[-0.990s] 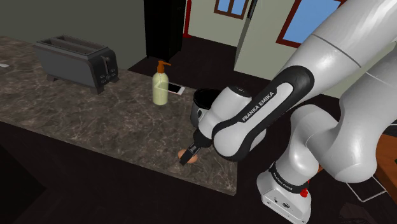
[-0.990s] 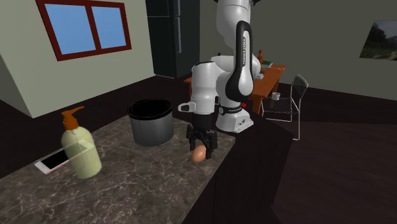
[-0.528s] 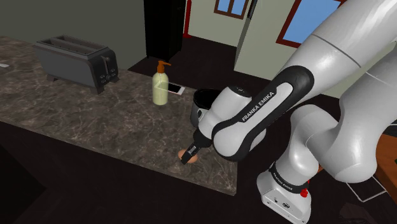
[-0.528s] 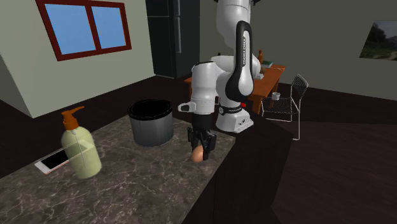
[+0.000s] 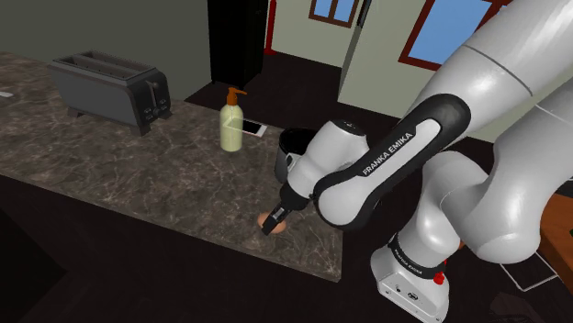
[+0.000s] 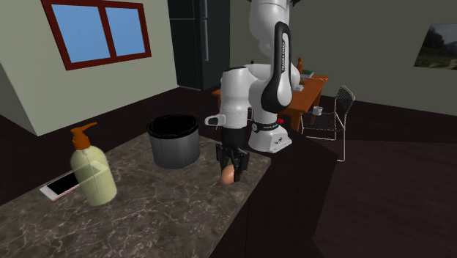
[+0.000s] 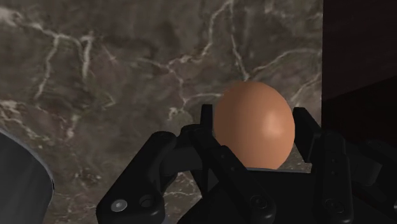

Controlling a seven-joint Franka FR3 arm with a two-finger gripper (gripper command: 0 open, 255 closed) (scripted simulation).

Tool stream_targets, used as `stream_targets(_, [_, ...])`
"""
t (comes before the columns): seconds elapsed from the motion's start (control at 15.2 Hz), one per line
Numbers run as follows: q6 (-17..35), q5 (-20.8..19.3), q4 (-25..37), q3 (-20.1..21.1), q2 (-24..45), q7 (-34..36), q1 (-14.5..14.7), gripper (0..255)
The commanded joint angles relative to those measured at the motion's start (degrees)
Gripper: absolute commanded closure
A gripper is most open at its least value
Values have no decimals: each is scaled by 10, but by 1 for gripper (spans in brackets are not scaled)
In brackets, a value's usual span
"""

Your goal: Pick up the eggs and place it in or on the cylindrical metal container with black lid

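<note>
At the left end of the dark marbled worktop (image 5: 138, 179) a grey two-slot toaster (image 5: 110, 87) sat close to the back edge. Further along that same edge stood a pale soap bottle (image 5: 231, 119) with an orange pump, upright. A pink-framed phone (image 5: 254, 130) lay flat just beside it, right at the edge.

Next came the brown egg (image 7: 254, 124), down by the front edge of the worktop and close to the corner nearest the stand. The black gripper (image 6: 230, 170) pointed down over it with its two fingers closed in against the egg's sides, clasping it between them. From where I stood I could not tell whether the egg was touching the worktop or just clear of it.

Near it, towards the back edge at that same end, stood the grey cylindrical container (image 6: 174, 141) with a black rim, upright and apart from the egg.

The white arm (image 5: 386, 165) bent down from the right, its stand (image 5: 413, 280) just off the end of the worktop.
</note>
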Motion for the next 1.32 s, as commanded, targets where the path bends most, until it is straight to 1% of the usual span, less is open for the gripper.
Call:
stream_targets(0.0, [-22, -50, -5, 30, -25, 40, -42, 255])
stream_targets(0.2, [-61, -94, -8, 61, -64, 76, -85, 255])
stream_targets(0.46, [-112, -128, -6, 85, -113, 106, -119, 255])
stream_targets(0.79, [-176, -156, 2, 99, -167, 130, -144, 255])
stream_targets(1.25, [-260, -182, 23, 106, -230, 152, -164, 255])
